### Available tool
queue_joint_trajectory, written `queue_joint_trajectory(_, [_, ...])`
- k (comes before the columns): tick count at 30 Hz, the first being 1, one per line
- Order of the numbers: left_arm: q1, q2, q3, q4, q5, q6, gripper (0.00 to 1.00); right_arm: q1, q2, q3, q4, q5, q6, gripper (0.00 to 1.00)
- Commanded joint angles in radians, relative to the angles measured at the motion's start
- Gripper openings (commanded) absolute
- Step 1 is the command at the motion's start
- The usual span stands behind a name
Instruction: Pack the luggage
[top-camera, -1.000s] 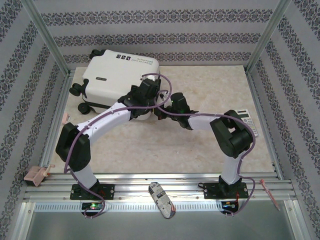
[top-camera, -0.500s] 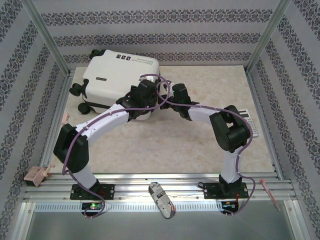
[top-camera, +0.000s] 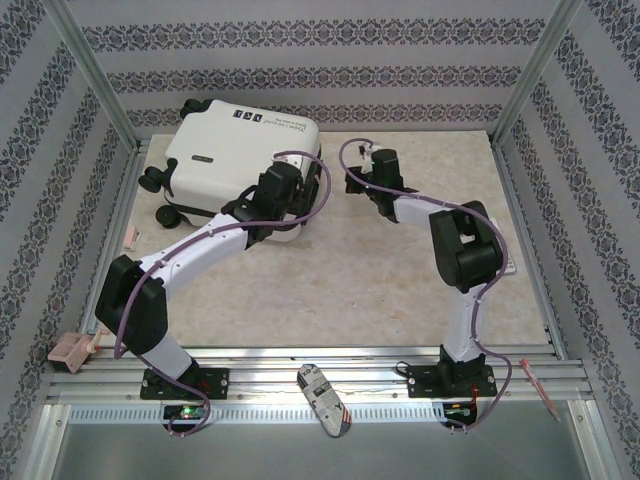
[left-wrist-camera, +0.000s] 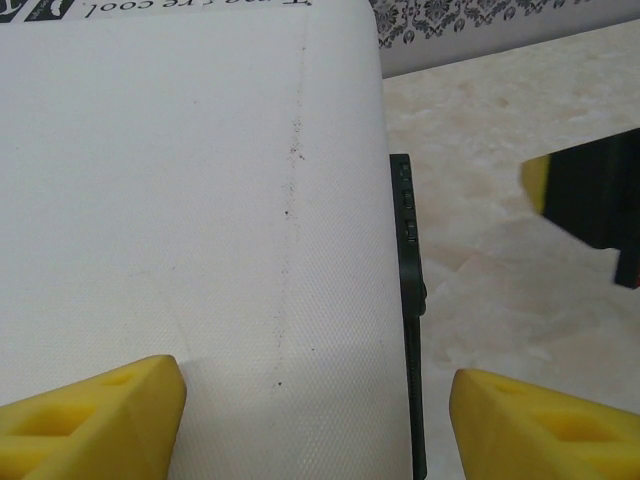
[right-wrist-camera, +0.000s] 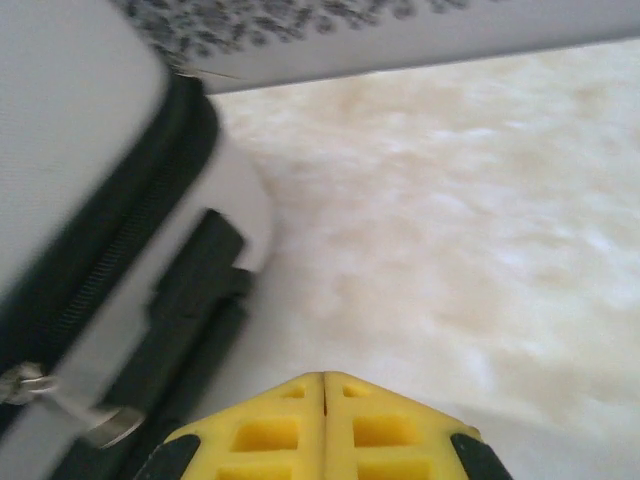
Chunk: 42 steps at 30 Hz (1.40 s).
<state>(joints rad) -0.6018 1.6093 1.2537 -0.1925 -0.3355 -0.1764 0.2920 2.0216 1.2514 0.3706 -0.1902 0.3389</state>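
Plainly, luggage closed, lying flat

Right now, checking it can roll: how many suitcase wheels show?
3, on the suitcase's left end in the top view: one wheel at the far corner, one partway down, one at the near corner. A fourth may be hidden beneath.

Striped patterned walls enclose a beige marbled tabletop (aluminium posts at corners).
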Motion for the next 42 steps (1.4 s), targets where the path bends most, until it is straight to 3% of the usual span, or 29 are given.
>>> queue_joint_trajectory(1, [0.002, 0.062, -0.121, -0.426, 0.098, -0.052, 0.7, 0.009, -0.082, -0.107, 0.096, -0.039, 0.0, 0.0])
queue_joint_trajectory(7, [-0.019, 0.004, -0.138, -0.464, 0.145, -0.061, 0.69, 0.01, -0.085, -0.169, 0.223, -0.376, -0.066, 0.0])
queue_joint_trajectory(11, [-0.036, -0.056, -0.166, -0.499, 0.138, -0.088, 0.69, 0.018, -0.085, -0.193, 0.276, -0.43, -0.086, 0.0])
queue_joint_trajectory(15, [-0.046, -0.132, -0.202, -0.485, 0.19, -0.094, 0.69, 0.029, -0.073, -0.208, 0.335, -0.499, -0.106, 0.14])
queue_joint_trajectory(22, [-0.052, -0.22, -0.224, -0.455, 0.256, -0.078, 0.7, 0.071, -0.107, -0.273, 0.356, -0.5, -0.198, 0.27])
queue_joint_trajectory(26, [-0.052, -0.243, -0.181, -0.449, 0.222, -0.076, 0.73, 0.085, -0.126, -0.285, 0.326, -0.5, -0.2, 0.33])
queue_joint_trajectory(40, [-0.007, -0.195, 0.032, -0.461, 0.061, -0.099, 0.87, 0.105, -0.17, -0.3, 0.216, -0.486, -0.242, 0.34])
queue_joint_trajectory(42, [0.012, -0.201, 0.048, -0.468, 0.038, -0.105, 0.88, 0.09, -0.169, -0.291, 0.23, -0.47, -0.199, 0.4])
